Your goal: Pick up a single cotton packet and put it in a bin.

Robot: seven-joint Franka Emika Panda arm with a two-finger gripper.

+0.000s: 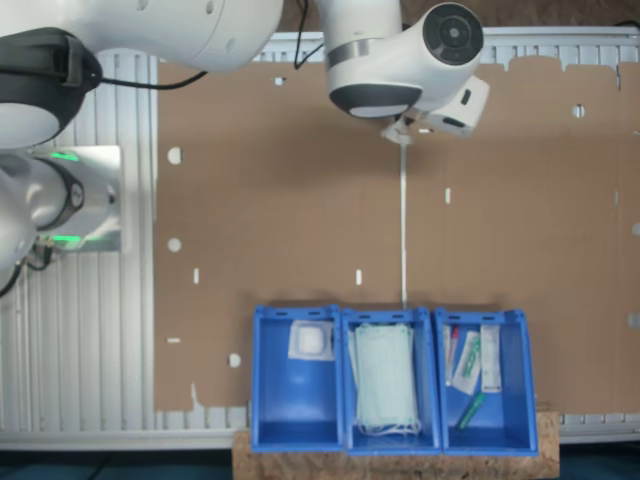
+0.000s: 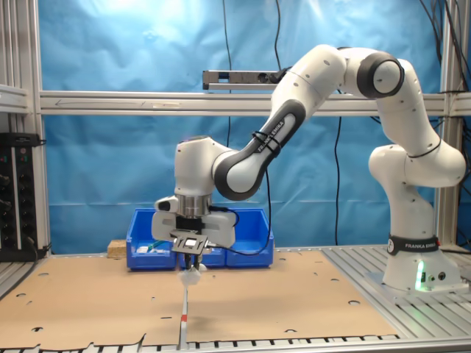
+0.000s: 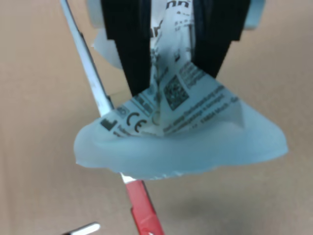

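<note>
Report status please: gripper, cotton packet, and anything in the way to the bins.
Gripper shut on cotton packet, crumpled, held above the cardboard. Three blue bins apart from it. Bare cardboard between; nothing in the way.

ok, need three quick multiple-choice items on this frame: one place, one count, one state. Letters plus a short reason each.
1. Where is the small flat white cotton packet with faint print that the gripper has?
A. Pinched between the black fingers, above the brown cardboard sheet
B. Lying in a bin
C. Flat on the cardboard

2. How many blue plastic bins stand in the row?
A. Two
B. Three
C. Five

3. What state is the gripper in?
A. Wide open
B. Shut on nothing
C. Shut on the packet

Answers:
1 A: the wrist view shows the packet creased between the fingers, hanging over the cardboard.
2 B: the first exterior view shows three compartments side by side.
3 C: both fingers press the packet in the wrist view.
</note>
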